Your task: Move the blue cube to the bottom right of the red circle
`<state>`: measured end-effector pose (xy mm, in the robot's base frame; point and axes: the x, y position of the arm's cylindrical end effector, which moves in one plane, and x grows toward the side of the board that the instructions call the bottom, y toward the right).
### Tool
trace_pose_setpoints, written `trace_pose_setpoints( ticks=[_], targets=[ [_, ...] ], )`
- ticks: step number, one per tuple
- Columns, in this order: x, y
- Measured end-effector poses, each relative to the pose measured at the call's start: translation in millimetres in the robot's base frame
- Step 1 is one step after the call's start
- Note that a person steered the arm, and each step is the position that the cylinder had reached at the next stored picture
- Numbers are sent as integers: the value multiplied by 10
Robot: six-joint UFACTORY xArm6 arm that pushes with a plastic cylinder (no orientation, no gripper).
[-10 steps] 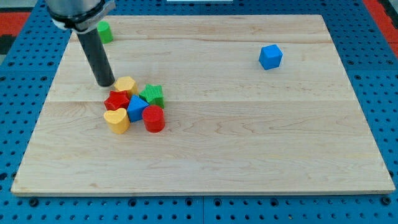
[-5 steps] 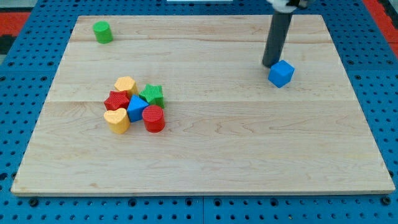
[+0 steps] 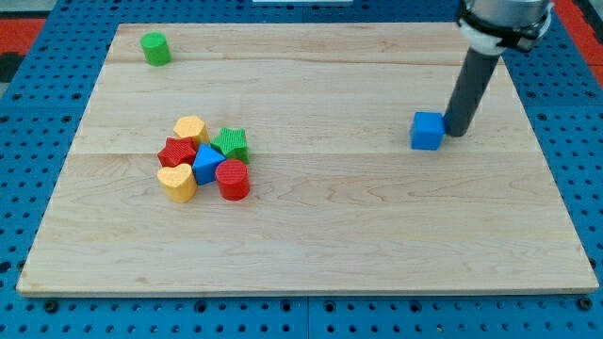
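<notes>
The blue cube sits on the wooden board at the view's right. My tip is right beside the cube's right side, touching or nearly touching it. The red circle stands far to the left, at the lower right of a cluster of blocks.
The cluster holds a yellow block, a green star, a red block, a blue block and a yellow heart. A green cylinder stands at the top left. The board's right edge is near my tip.
My tip crossed from the cluster at the left to the blue cube, then went round from its top left to its right side. The cube slid a little downward.
</notes>
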<state>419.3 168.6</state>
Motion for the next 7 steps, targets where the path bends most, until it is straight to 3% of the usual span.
trace_pose_setpoints(
  ticks=[1, 2, 3, 5, 6, 7],
  targets=[
    [221, -702],
    [148, -1087],
    [-264, -1100],
    [596, -1957],
    [635, -1893],
    [144, -1260]
  ],
)
